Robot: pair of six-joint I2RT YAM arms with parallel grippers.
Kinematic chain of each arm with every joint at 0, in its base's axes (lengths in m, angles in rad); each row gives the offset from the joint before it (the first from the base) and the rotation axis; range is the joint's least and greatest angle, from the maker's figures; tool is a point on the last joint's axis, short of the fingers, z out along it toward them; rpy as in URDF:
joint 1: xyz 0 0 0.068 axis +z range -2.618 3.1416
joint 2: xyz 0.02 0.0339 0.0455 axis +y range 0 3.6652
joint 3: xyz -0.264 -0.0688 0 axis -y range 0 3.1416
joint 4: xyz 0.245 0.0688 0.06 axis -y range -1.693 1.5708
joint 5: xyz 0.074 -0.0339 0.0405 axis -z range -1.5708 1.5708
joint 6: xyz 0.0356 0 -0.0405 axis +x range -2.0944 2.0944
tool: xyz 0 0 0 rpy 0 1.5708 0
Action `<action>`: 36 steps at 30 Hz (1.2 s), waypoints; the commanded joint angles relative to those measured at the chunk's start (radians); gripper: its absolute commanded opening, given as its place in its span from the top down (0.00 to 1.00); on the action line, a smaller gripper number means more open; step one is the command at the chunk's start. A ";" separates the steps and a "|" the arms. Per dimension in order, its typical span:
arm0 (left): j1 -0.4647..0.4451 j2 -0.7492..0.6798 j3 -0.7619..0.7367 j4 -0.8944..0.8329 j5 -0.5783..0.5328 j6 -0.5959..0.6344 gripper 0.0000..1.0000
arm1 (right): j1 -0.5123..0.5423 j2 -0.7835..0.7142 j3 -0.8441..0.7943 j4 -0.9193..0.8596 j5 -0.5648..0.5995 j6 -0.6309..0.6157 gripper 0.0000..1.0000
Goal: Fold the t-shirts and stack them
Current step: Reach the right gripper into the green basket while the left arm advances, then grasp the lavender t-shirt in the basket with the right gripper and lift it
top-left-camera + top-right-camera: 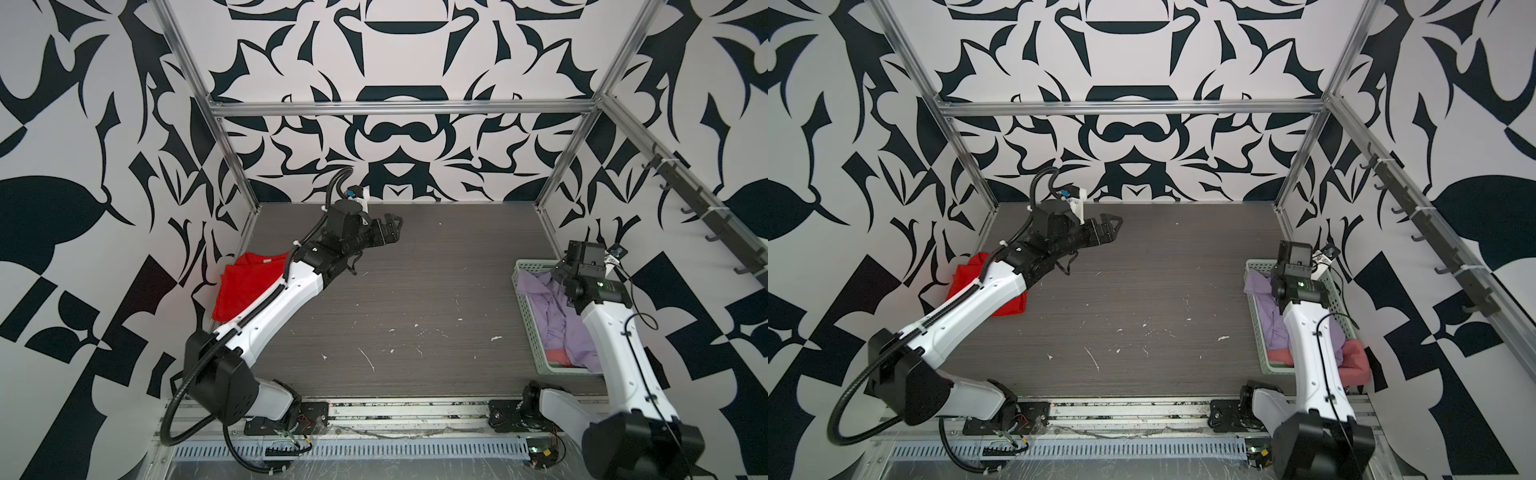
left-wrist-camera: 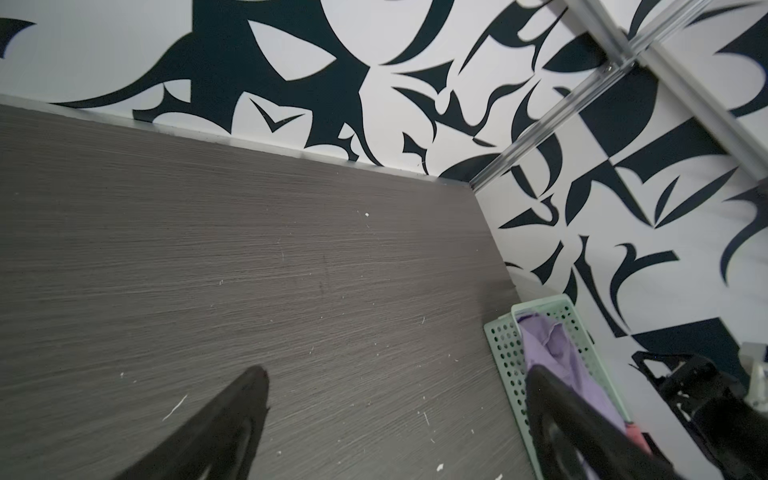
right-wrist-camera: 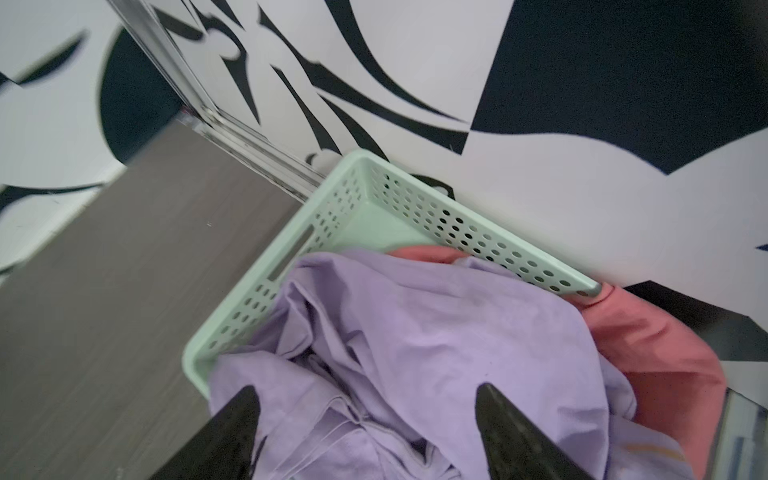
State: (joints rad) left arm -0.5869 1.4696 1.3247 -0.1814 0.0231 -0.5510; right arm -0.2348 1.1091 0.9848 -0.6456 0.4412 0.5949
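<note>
- Because the lilac t-shirt (image 3: 436,332) lies crumpled on top in the basket (image 3: 415,205), the right gripper (image 3: 365,415) hangs over it, jaws apart astride a soft ridge, nothing pinched yet.
- Limp salmon t-shirt (image 3: 648,340) lies beneath, spilling over the basket's perforated plastic rim.
- Red t-shirt (image 1: 245,291), folded roughly flat, lies well apart from the basket, likely starting the stack.
- Left gripper (image 2: 399,395) is empty, jaws wide, over the grained table (image 1: 415,291) away from the basket, probably waiting.

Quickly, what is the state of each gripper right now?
Left gripper: open, holding nothing.
Right gripper: open, jaws apart over the lilac shirt, not closed on it.
</note>
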 commanded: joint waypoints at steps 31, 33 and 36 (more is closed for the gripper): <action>-0.062 0.185 0.167 -0.081 0.042 0.100 0.01 | -0.141 0.362 0.109 0.019 -0.144 -0.163 1.00; -0.062 0.174 0.152 -0.074 0.039 0.093 0.01 | -0.141 0.291 0.161 -0.023 -0.159 -0.182 1.00; -0.062 0.161 0.128 -0.054 0.038 0.079 0.01 | -0.141 0.186 0.278 -0.088 -0.193 -0.213 1.00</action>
State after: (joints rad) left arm -0.6472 1.6718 1.4776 -0.2436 0.0711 -0.4564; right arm -0.3740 1.4212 1.1278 -0.6819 0.2638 0.4076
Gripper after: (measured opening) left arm 0.992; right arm 0.051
